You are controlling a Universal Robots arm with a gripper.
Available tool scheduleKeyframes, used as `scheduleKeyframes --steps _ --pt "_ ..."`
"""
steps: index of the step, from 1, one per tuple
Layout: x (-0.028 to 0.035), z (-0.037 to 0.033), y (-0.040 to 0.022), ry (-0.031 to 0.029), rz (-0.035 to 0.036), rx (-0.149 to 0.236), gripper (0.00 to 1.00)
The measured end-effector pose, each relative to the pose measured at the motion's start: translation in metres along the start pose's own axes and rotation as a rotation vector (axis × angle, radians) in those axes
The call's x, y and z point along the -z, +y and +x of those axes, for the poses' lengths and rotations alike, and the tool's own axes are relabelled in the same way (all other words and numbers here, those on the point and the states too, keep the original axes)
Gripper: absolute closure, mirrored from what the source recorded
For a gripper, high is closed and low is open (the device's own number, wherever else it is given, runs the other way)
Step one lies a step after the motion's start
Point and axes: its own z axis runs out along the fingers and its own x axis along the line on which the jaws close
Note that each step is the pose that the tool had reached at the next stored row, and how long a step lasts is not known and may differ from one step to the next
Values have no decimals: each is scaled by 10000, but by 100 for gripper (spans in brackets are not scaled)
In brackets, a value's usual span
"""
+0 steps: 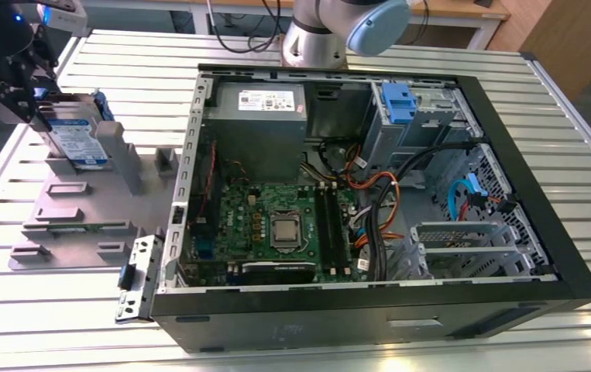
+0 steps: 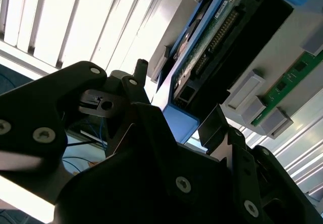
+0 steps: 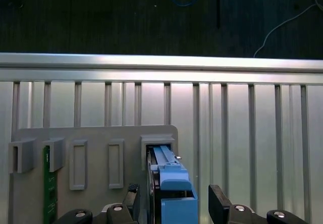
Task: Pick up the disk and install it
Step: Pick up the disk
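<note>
Counter [image 1: 57, 325] is a slatted metal top. In the exterior view an open black PC case [image 1: 378, 322] sits on it centre-right. A grey slotted holder plate [image 1: 78, 225] lies at left just beside the case. Top centre is what looks like the arm's base [image 1: 314, 46].

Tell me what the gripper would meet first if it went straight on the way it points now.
The disk, probably: it stands on edge in the grey holder, between the open fingers of the gripper in the first wrist view. Its fingertips might reach the holder's slot first; depth is unclear.
</note>
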Motion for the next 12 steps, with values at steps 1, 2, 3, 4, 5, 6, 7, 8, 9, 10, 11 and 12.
scheduleKeyframes --steps 1,2,3,4,5,6,7,8,9,10,11,12 --pt "0 0 0 -1 -1 0 35" --pt "-1 0 0 -2 1 1 35" --pt "-1 0 0 -2 1 0 35" --pt "-2 0 0 -2 2 0 35" --pt "-2 0 0 -2 2 -1 35" --pt "-2 0 0 -3 2 0 35" --pt "-2 0 0 -2 1 -1 35" --pt "-2 -1 0 -3 2 0 35" --pt "-2 0 0 -3 2 0 35" --pt "-2 -1 0 -3 2 -1 37" --pt "-2 0 0 -3 2 0 37" --pt "-2 0 0 -3 2 0 43"
